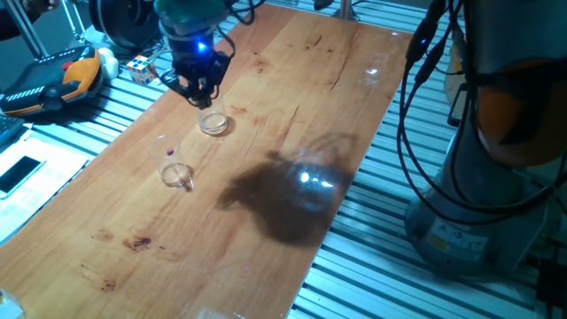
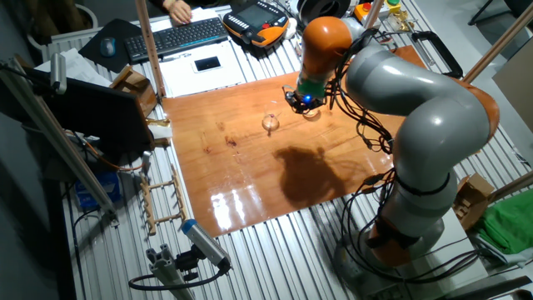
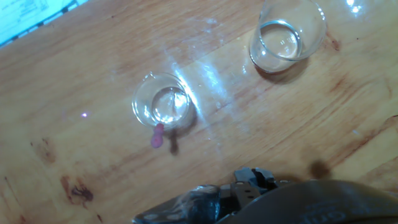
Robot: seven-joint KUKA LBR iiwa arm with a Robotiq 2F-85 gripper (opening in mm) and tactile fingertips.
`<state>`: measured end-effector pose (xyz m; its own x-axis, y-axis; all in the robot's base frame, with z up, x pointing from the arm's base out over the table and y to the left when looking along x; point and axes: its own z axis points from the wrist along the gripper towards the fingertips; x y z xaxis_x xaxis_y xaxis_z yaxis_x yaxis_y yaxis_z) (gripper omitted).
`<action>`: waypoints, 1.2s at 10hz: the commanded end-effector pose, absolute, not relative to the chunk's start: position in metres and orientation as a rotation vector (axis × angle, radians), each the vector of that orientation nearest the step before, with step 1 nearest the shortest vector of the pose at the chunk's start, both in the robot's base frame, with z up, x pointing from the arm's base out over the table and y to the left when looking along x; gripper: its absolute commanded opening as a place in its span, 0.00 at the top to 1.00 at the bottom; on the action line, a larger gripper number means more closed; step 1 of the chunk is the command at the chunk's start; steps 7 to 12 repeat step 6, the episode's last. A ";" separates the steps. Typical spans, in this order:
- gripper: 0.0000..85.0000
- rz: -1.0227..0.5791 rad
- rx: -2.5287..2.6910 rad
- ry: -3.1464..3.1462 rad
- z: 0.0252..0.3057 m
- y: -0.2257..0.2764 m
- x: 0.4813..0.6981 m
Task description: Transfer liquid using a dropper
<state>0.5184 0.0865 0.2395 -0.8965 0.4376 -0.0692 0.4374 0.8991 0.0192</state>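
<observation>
**Supervisor:** Report what the first fixed camera is giving you.

**Operator:** I am seeing the gripper (image 1: 203, 91) hanging well above a low clear cup (image 1: 213, 121) on the wooden table (image 1: 292, 97). Another clear cup (image 1: 175, 171) is standing nearer the camera, apart from the first. The dropper (image 1: 170, 156) is sitting in that nearer cup, with its purple-pink end showing above the rim. I am not able to tell from here how far apart the fingers are.

**Supervisor:** And the other fixed camera?

**Operator:** I am looking at the arm (image 2: 416, 108) reaching across the table (image 2: 250, 183) from the right, with the gripper (image 2: 298, 103) at the far end of the board. One cup (image 2: 271, 122) is standing to the left of it; the second cup (image 2: 312, 114) is just beside the fingers. The dropper is small but can just be made out here. A keyboard (image 2: 177, 35) is lying beyond the table.

**Supervisor:** Hand camera?

**Operator:** I am looking straight down. The dropper (image 3: 158, 134) is leaning at the rim of the nearer cup (image 3: 163, 101), pink end outward. The other cup (image 3: 287, 37) is standing apart at upper right. Only the gripper's blurred dark body (image 3: 261, 199) is showing at the bottom edge; I cannot tell the state of the jaws, and nothing is visible between them.
</observation>
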 end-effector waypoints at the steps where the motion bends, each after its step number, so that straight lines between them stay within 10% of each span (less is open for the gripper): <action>1: 0.99 0.014 0.677 2.999 0.242 0.085 0.517; 12: 0.99 0.016 0.610 3.013 0.248 0.076 0.516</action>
